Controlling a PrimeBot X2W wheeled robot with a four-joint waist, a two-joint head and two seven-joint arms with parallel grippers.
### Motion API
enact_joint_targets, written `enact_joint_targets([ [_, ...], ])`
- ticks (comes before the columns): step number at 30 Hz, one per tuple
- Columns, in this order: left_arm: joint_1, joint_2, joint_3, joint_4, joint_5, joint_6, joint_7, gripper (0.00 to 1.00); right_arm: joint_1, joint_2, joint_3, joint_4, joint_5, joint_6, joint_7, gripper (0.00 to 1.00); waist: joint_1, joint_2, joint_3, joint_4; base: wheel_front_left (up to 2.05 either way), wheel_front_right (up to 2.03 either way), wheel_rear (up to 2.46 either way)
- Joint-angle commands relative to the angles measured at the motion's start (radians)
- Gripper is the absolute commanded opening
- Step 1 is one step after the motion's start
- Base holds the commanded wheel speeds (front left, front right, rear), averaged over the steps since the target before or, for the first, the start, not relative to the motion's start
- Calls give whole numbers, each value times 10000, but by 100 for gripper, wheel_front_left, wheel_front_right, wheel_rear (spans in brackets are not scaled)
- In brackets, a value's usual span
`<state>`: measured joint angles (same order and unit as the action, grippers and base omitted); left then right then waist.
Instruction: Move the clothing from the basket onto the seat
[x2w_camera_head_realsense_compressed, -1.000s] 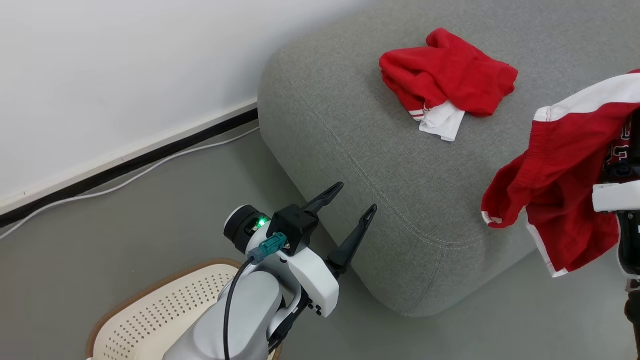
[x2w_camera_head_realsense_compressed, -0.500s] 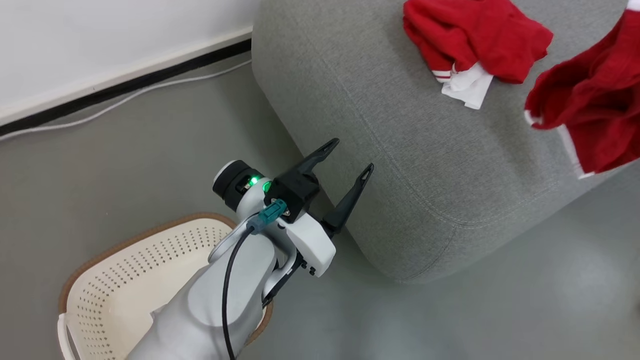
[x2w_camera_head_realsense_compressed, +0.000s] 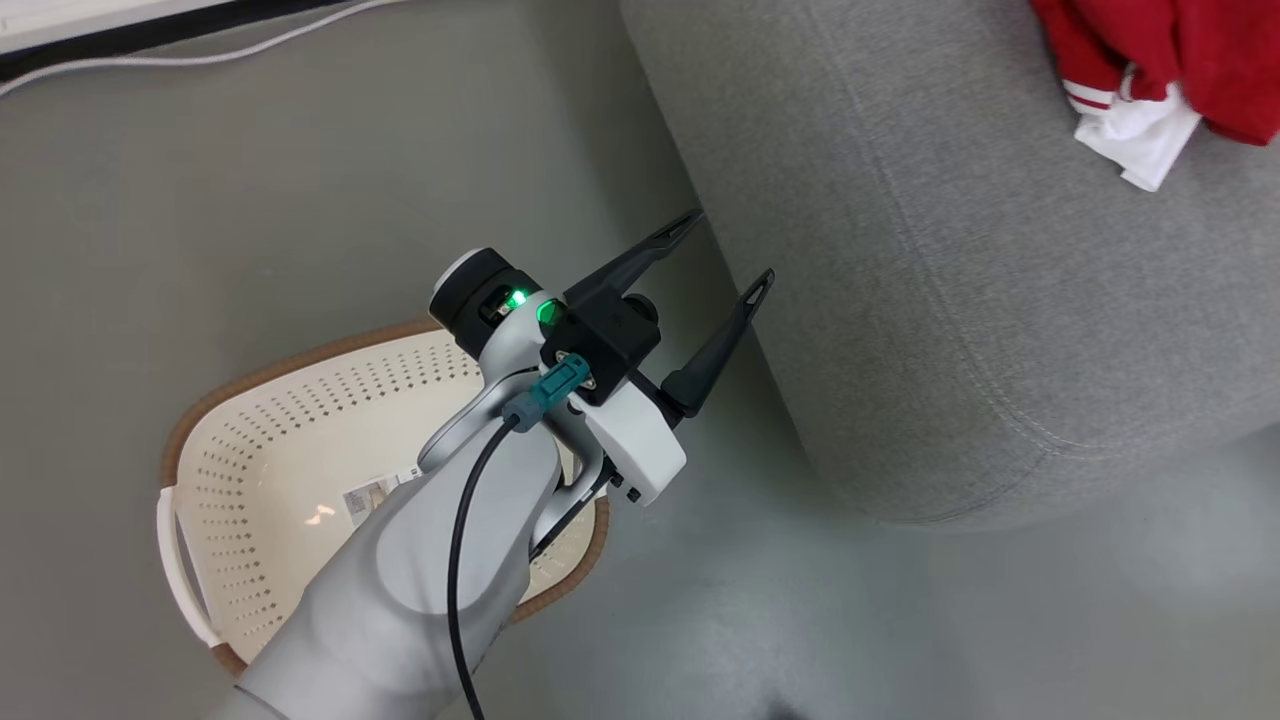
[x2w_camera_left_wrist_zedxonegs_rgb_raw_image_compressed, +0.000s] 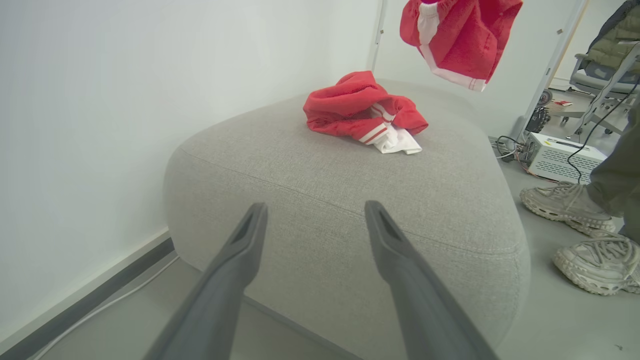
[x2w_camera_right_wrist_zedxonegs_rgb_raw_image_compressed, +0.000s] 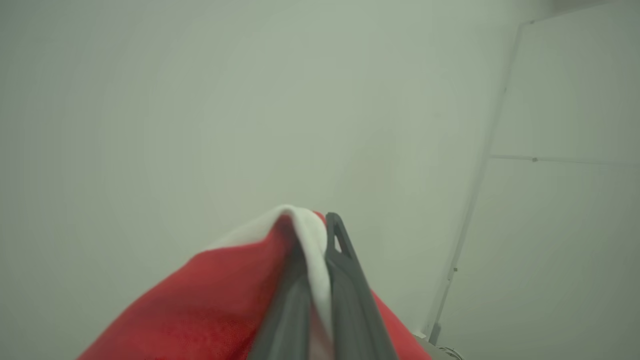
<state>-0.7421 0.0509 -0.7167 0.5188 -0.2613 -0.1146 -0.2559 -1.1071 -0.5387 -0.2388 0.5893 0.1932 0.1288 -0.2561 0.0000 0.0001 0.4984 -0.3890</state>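
Clothing (x2w_camera_left_wrist_zedxonegs_rgb_raw_image_compressed: 457, 40) pinched in right gripper (x2w_camera_right_wrist_zedxonegs_rgb_raw_image_compressed: 320, 240), hanging clear of seat (x2w_camera_left_wrist_zedxonegs_rgb_raw_image_compressed: 350, 200)

The grey seat takes up the middle of the left wrist frame and the right half of the head frame, with a rounded corner toward the camera. Grey floor (x2w_camera_head_realsense_compressed: 250, 200) covers the left and bottom of the head frame, and a white cable (x2w_camera_head_realsense_compressed: 200, 58) runs along its top left edge. The basket (x2w_camera_head_realsense_compressed: 290, 365) stands on the floor at the lower left of the head frame, near the seat's corner but apart from it. The left arm (x2w_camera_head_realsense_compressed: 420, 580) hides part of it, and a small label (x2w_camera_head_realsense_compressed: 368, 497) lies on its bottom.

A second red garment (x2w_camera_left_wrist_zedxonegs_rgb_raw_image_compressed: 362, 112) lies crumpled on the seat top, at upper centre of the left wrist frame. Its striped trim and a white part are turned toward the camera. The clothing hangs at the top of that frame, right of centre, higher than the crumpled one and touching nothing below it. In the right wrist frame, red cloth with a white band drapes over the fingers at bottom centre. The two fingers are pressed together with the white band clamped between them.

The left gripper (x2w_camera_head_realsense_compressed: 728, 247) sits at the centre of the head frame, between basket and seat in the picture. Its fingers are spread wide apart, empty, and point at the seat's side. A person's two pale shoes (x2w_camera_left_wrist_zedxonegs_rgb_raw_image_compressed: 565, 202) stand on the floor at the right edge of the left wrist frame, beside the seat.
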Motion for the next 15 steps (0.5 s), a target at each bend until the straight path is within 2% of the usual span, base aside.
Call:
enact_joint_targets([
  [1,-273,-7,164,-320,-7,-59,-59,100,-322,-410,-167,34,-179,19,-57,0,0,-1,343,416,0,0,0],
  [8,-126,-7,-34,-347,-92,-60,-59,100,-1828,-637,-1626,1238,-1446,19,-57,0,0,-1,750,1254,0,0,0],
  [11,-37,-7,-36,-388,-142,-21,-59,100,-2209,-521,-2457,1637,-2125,19,-57,0,0,-1,914,1560,0,0,0],
  [15,34,-7,-47,-392,-195,1,-59,100,-2339,-257,-2872,2158,-2641,19,-57,0,0,-1,1077,1782,0,0,0],
])
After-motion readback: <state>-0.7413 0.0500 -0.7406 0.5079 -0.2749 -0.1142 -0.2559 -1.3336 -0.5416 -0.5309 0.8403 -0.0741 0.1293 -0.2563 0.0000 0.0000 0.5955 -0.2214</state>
